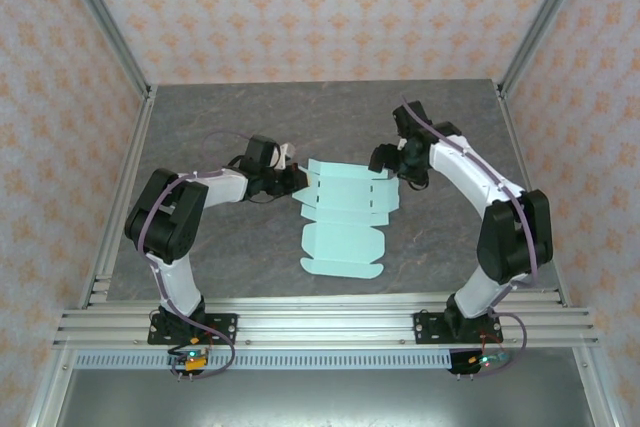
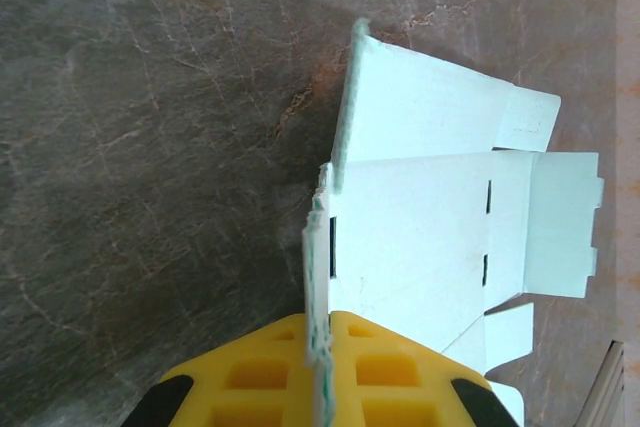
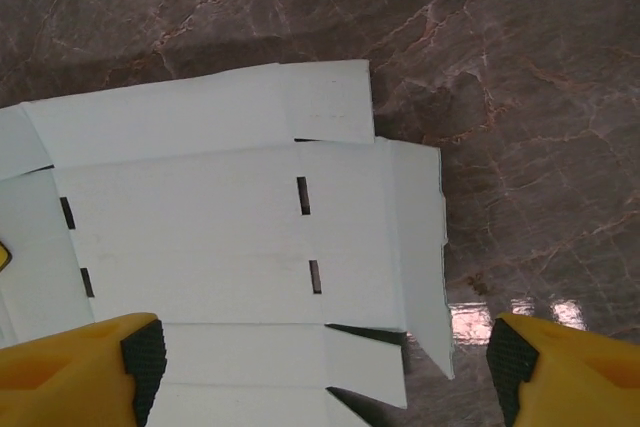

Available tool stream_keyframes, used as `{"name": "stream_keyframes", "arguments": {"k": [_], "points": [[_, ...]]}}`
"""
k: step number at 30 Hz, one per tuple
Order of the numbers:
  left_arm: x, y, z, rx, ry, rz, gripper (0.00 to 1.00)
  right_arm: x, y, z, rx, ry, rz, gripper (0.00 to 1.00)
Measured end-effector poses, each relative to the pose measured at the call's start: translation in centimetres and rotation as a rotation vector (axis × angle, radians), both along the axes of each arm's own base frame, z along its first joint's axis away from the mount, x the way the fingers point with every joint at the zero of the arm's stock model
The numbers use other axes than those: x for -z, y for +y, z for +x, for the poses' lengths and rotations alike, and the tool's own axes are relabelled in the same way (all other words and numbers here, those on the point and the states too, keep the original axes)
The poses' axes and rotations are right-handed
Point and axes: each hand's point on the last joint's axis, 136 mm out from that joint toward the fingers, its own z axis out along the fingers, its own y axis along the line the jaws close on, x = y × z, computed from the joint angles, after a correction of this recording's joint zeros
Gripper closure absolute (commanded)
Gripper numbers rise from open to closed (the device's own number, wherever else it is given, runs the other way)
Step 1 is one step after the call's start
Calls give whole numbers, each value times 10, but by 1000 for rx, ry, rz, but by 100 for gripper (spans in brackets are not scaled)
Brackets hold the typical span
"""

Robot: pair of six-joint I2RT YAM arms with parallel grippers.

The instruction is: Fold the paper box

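The grey marbled table (image 1: 220,127) carries a pale mint-blue die-cut card sheet (image 1: 345,217) at its centre. At the sheet's 10 o'clock the left gripper (image 2: 318,352) pinches a raised side flap. At 2 o'clock the right gripper (image 3: 322,352) stands wide over the edge.

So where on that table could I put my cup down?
Bare: the table strip under the back wall, and near patches either side of the paper box. Crowded: mid-table, where the left gripper pinches its flap and the right gripper hovers open.
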Motion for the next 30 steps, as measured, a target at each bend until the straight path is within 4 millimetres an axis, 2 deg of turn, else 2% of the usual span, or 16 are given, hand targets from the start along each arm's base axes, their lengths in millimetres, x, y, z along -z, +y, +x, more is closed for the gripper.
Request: {"name": "stream_keyframes", "arguments": {"k": [2,7,10,15,20,24,30], "points": [[0,0,0,-2,1,-2,99,3,11,-3,-46,-10,33,19],[0,2,0,-18,1,-51,99,14,54,-27,-236,-41,38,18],[3,4,-3,-21,7,-56,99,16,59,-26,-256,-65,17,17],[1,0,-6,20,-39,-77,100,14,42,-11,-264,-121,-27,16],[-5,-2,-9,80,-109,-69,100,9,44,-2,-501,-223,-94,18],[-15,-6,-7,120,-172,-83,99,9,58,18,-746,-293,-164,19],[-25,-13,-9,196,-246,-101,100,30,78,55,-1062,-284,-243,21]]}}
